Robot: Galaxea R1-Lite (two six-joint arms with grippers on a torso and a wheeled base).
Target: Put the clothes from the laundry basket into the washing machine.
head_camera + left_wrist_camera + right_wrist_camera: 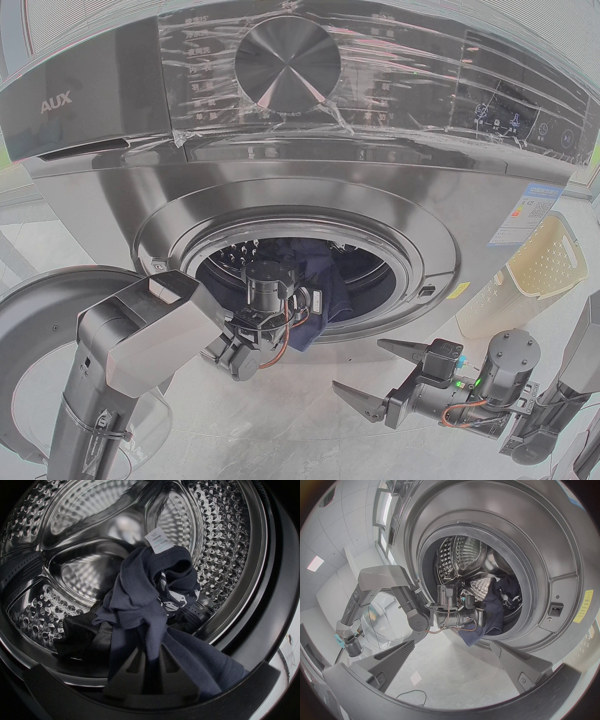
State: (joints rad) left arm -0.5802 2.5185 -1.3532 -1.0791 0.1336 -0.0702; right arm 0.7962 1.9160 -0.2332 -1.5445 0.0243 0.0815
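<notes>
The washing machine (300, 206) stands with its round opening facing me. A navy garment (140, 598) with a white label hangs over the lower rim, part inside the steel drum (93, 542) and part outside. My left gripper (152, 664) is at the opening, shut on that garment's lower folds. The navy garment (322, 281) also shows behind the left wrist. A black garment (81, 633) lies in the drum beside it. My right gripper (369, 372) hovers open and empty over the floor, below and right of the opening. The cream laundry basket (537, 275) stands beside the machine's right side.
The machine's glass door (37, 350) is swung open at the left, close to my left arm. Grey tiled floor (281, 412) stretches in front of the machine. The right wrist view shows the left arm's gripper (475, 617) at the rim and a cable (409, 695) on the floor.
</notes>
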